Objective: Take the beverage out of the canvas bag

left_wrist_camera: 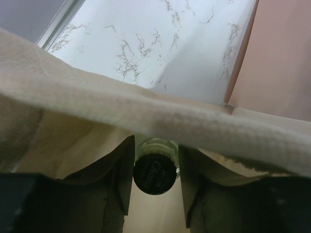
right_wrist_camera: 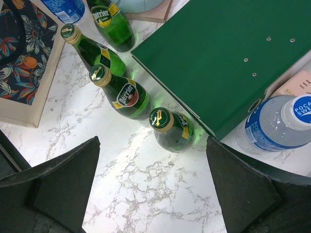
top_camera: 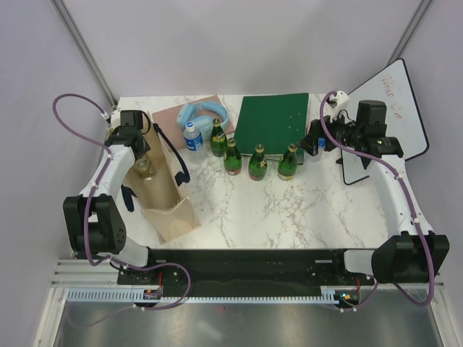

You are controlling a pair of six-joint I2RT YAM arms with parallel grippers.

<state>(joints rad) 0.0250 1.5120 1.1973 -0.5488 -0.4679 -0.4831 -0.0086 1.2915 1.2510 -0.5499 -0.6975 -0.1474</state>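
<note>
One bottle (left_wrist_camera: 155, 173) stands upright in the canvas bag (top_camera: 172, 211).

A bottle (left_wrist_camera: 154, 174) stands in the canvas bag (top_camera: 170, 217), left of a bottle row (top_camera: 257, 163) before the binder (top_camera: 273, 121).

A green binder (top_camera: 273, 121) is lying at twelve o'clock on the marble table (top_camera: 289, 210), blue headphones (top_camera: 213, 108) are sitting at eleven, and a whiteboard (top_camera: 401, 94) at two.

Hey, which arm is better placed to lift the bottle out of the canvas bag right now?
Left. The left claw is down inside the bag, a finger on each side of the bottle cap. The right claw hangs open over the green bottles on the table, far from the bag.
</note>
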